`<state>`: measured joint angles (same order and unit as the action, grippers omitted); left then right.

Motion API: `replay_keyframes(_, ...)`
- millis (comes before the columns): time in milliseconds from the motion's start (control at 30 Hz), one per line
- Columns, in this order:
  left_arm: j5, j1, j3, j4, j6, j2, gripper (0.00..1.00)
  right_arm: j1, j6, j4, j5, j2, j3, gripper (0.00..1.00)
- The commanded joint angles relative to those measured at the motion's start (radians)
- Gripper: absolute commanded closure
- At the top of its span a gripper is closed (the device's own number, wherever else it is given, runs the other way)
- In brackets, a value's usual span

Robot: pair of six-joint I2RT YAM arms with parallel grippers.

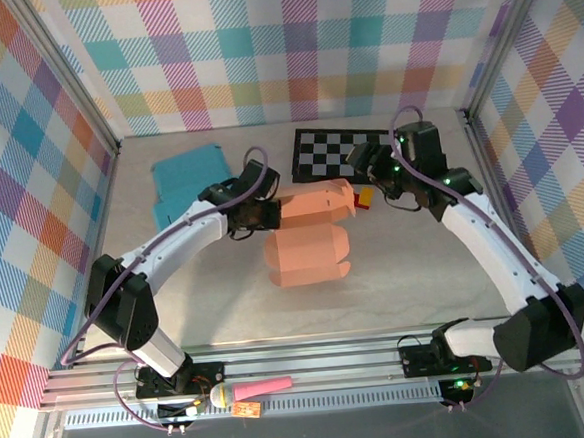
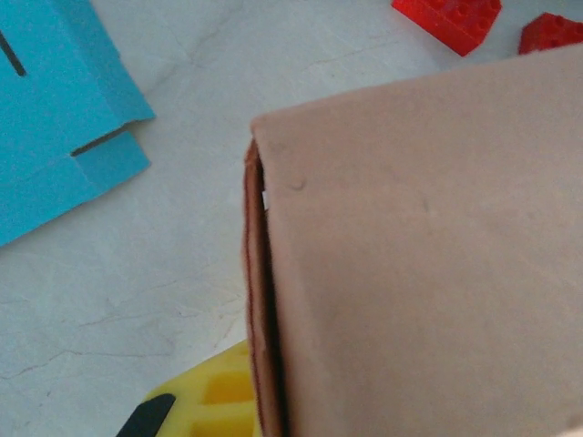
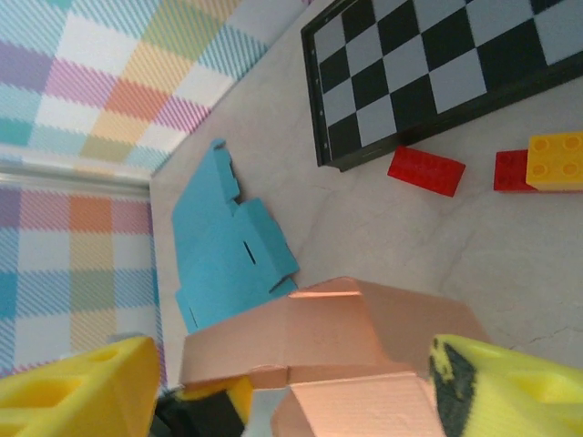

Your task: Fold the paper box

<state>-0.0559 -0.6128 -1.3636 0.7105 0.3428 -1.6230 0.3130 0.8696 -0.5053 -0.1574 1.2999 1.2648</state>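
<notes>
The salmon paper box [image 1: 308, 236] lies half folded mid-table, its upper part raised and a flap [image 1: 308, 260] spread toward the arms. My left gripper [image 1: 269, 216] is shut on the box's left wall. In the left wrist view that wall's edge [image 2: 260, 300] runs down beside one yellow finger [image 2: 205, 401]. My right gripper [image 1: 362, 186] hovers at the box's right end. Its yellow fingers [image 3: 77, 391] stand wide apart, open, with the box [image 3: 337, 332] between them.
A flat blue paper cutout [image 1: 189, 176] lies at the back left and a checkerboard [image 1: 337, 148] at the back centre. Red and yellow bricks [image 3: 425, 170] sit by the board's edge, near the right gripper. A pink toy microphone [image 1: 249, 390] rests on the front rail.
</notes>
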Motion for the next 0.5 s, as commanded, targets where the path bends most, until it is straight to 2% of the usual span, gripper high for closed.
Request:
replay_keyframes(0,0.193,0.049,-0.052,0.123,-0.039,-0.027,1.0,-0.076,-0.153,-0.065,-0.23,0.051,0.002,0.29)
replay_keyframes(233,0.501,0.154,-0.077,0.102,-0.033,-0.069,1.0,-0.195,-0.229,-0.034,-0.466,0.095,-0.012,0.4)
replay_keyframes(400,0.703,0.203,-0.05,0.029,0.007,-0.109,1.0,-0.212,-0.27,0.009,-0.624,0.148,0.003,0.44)
replay_keyframes(467,0.753,0.213,-0.045,0.007,0.023,-0.122,1.0,-0.212,-0.293,0.015,-0.662,0.167,0.013,0.45)
